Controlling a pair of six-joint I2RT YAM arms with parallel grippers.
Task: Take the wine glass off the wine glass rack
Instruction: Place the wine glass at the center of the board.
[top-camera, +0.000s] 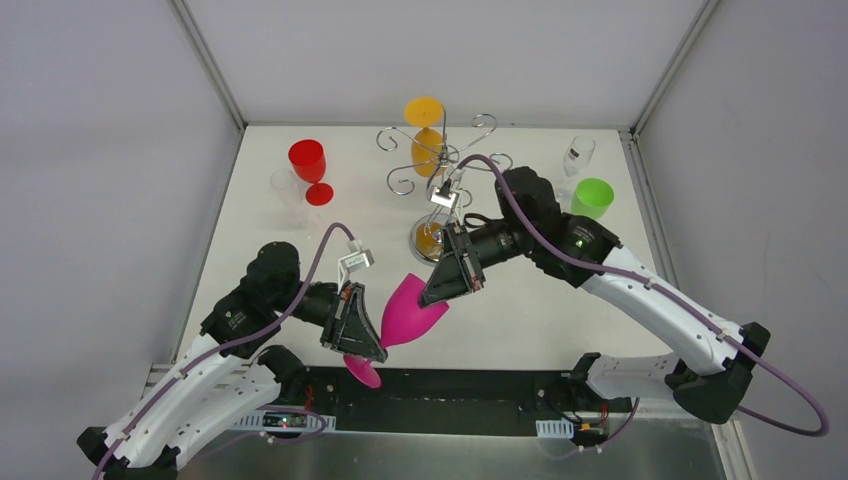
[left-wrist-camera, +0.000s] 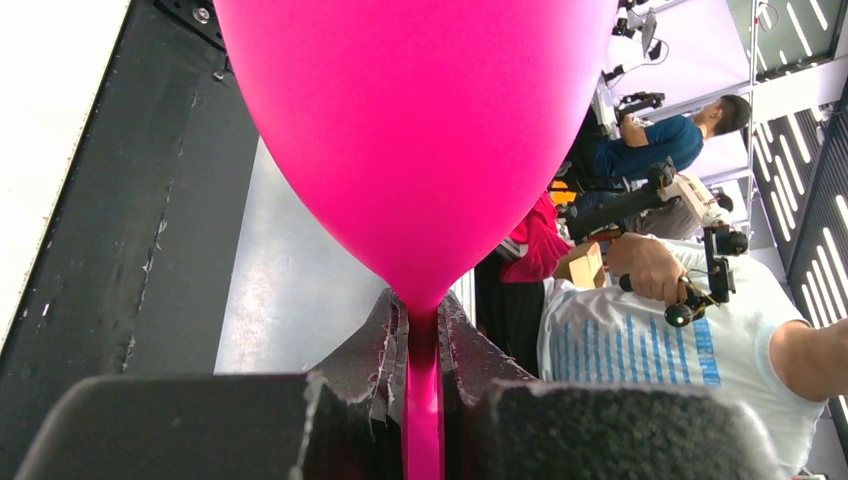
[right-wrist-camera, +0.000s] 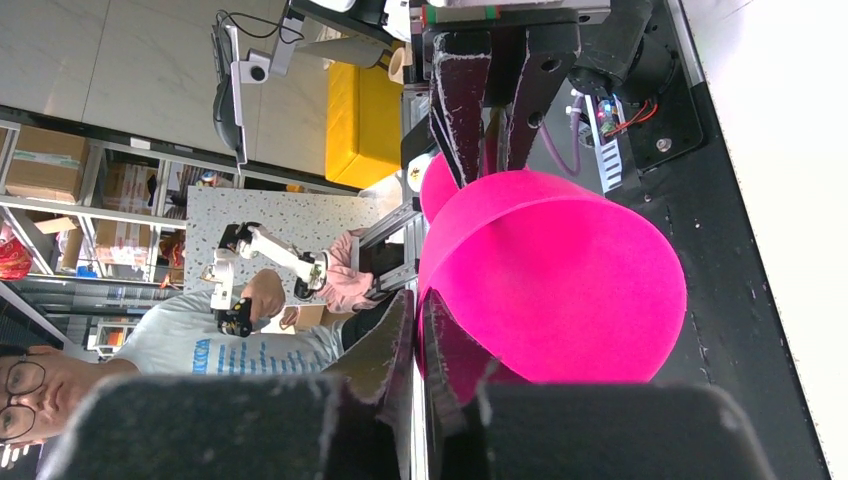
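With both claws clamped on one glass, the main risk is that the arms move out of step: a pull or twist between them could snap the thin stem or wrench the bowl free. The right claw (top-camera: 433, 297) pinches only the thin wall at the bowl's rim, a shallow hold that may well slip if the left claw (top-camera: 370, 348) lets go, dropping the glass onto the table's near edge. The pink wine glass (top-camera: 410, 312) lies tilted at the lower centre of the top view, off the wine glass rack (top-camera: 440, 170), which stands well apart at upper centre; its stem is gripped between the left claw's fingers, its rim between the right's
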